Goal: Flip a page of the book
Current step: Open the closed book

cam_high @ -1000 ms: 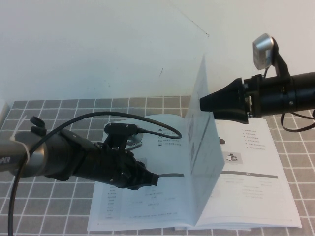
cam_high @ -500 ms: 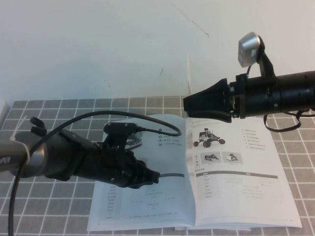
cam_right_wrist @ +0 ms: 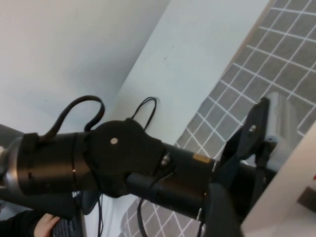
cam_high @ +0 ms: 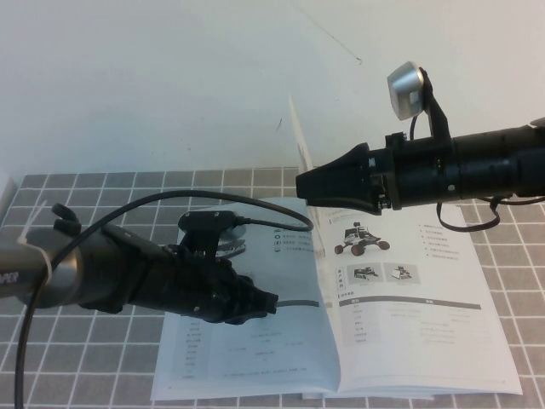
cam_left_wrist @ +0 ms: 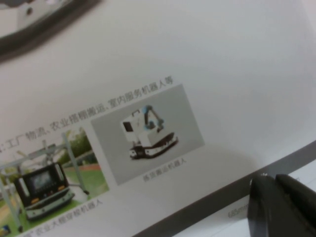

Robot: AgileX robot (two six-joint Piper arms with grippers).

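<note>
The book [cam_high: 426,324] lies open on the grey tiled mat, its right-hand face showing a wheeled rover. The page [cam_high: 298,128] stands lifted above the spine, seen nearly edge-on and leaning left. My right gripper [cam_high: 301,183] is closing on the page's upper part, above the spine. In the right wrist view a dark finger [cam_right_wrist: 222,212] lies against the white page [cam_right_wrist: 286,192]. My left gripper [cam_high: 269,303] is shut and presses on the book's left-hand face. In the left wrist view its closed fingertips [cam_left_wrist: 276,202] rest on a dark header bar of the printed face [cam_left_wrist: 148,123].
A black cable [cam_high: 213,200] loops from the left arm over the book's top left. The grey tiled mat [cam_high: 85,375] extends around the book. A white wall [cam_high: 170,77] rises behind. A white object [cam_high: 4,192] sits at the far left edge.
My right gripper has moved left with the page, swinging it from over the right side to above the spine and uncovering the rover face. The left arm has hardly moved.
</note>
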